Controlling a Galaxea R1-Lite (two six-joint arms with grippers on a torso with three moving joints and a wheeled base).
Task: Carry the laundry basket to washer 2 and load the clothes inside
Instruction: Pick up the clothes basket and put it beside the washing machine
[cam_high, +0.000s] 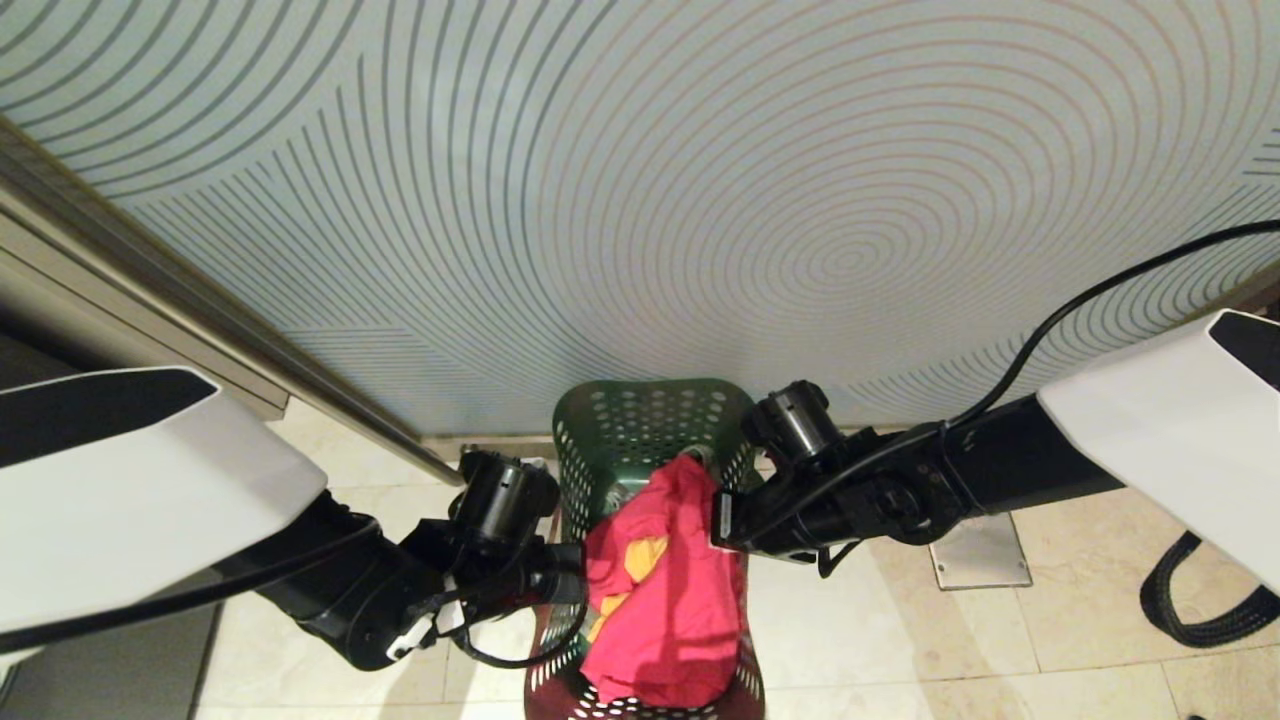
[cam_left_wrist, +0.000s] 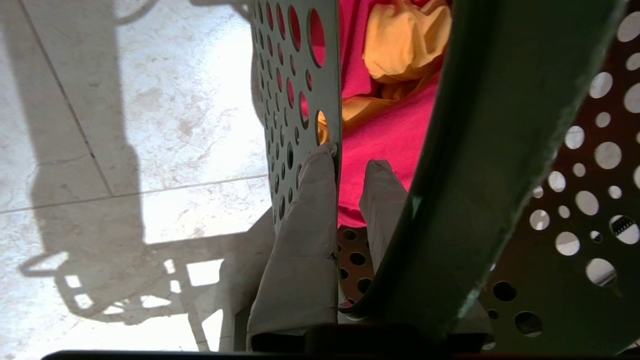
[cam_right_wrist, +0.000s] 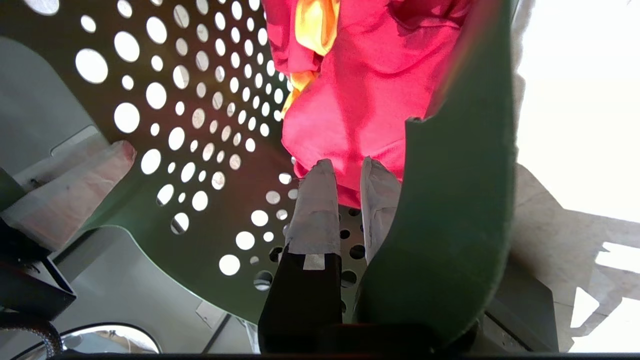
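Observation:
The dark green perforated laundry basket (cam_high: 650, 420) stands on the tiled floor between my two arms, close to a patterned wall. The clothes (cam_high: 670, 580), pink-red fabric with a yellow-orange garment (cam_left_wrist: 405, 45) among it, lie mostly in its middle and near part. My left gripper (cam_left_wrist: 352, 160) is at the basket's left side, jaws narrowed astride its wall (cam_left_wrist: 300, 100), one finger outside, one inside against the cloth. My right gripper (cam_right_wrist: 347, 167) is at the right side, jaws narrowed by the green rim (cam_right_wrist: 460, 200), tips touching the pink fabric (cam_right_wrist: 360, 100). No washer with the numeral 2 shows.
A pale wall with curved line patterns (cam_high: 700, 200) rises right behind the basket. A metal rail (cam_high: 200, 300) runs along its left part. A square floor plate (cam_high: 980, 555) lies to the right. A round chrome-rimmed glass (cam_right_wrist: 100, 340) shows low in the right wrist view.

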